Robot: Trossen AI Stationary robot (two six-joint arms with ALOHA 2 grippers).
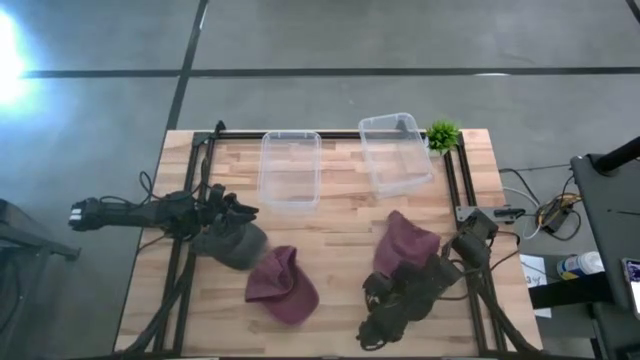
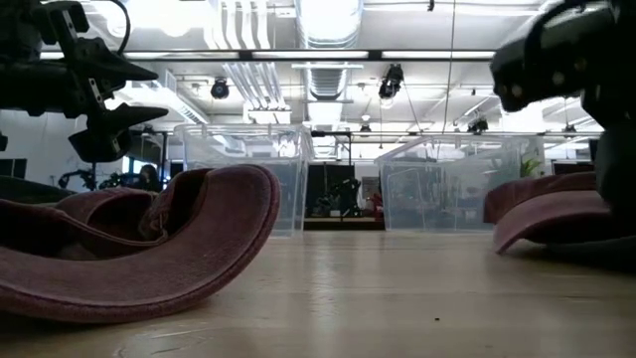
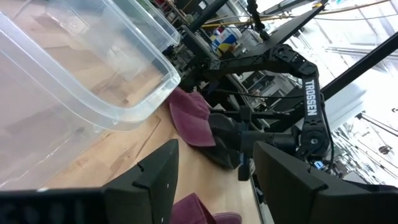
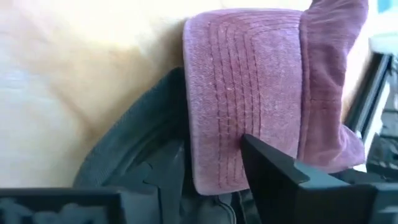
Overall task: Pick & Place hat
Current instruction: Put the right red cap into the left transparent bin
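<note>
Two maroon caps lie on the table: one in the middle near the near edge (image 1: 283, 284) (image 2: 149, 244), one to the right (image 1: 405, 243) (image 2: 556, 209). A grey cap (image 1: 232, 245) lies at the left. My left gripper (image 1: 240, 212) (image 3: 214, 155) hangs open above the grey cap, clear of it. My right gripper (image 4: 211, 165) is open and low at the right maroon cap's brim (image 4: 242, 81). That brim rests on a dark grey cap (image 4: 130, 155). My right gripper stands with its open fingers on either side of the right maroon cap's brim edge (image 4: 217, 177), coming at a slant down toward the table. The cap lies tilted on the dark grey cap. I cannot tell whether the fingers (image 4: 273, 171) touch it.
Two clear plastic bins stand at the table's far side, one left of centre (image 1: 290, 170) and one to the right (image 1: 398, 152). A small green plant (image 1: 442, 135) sits at the far right corner. Cables run along both table sides.
</note>
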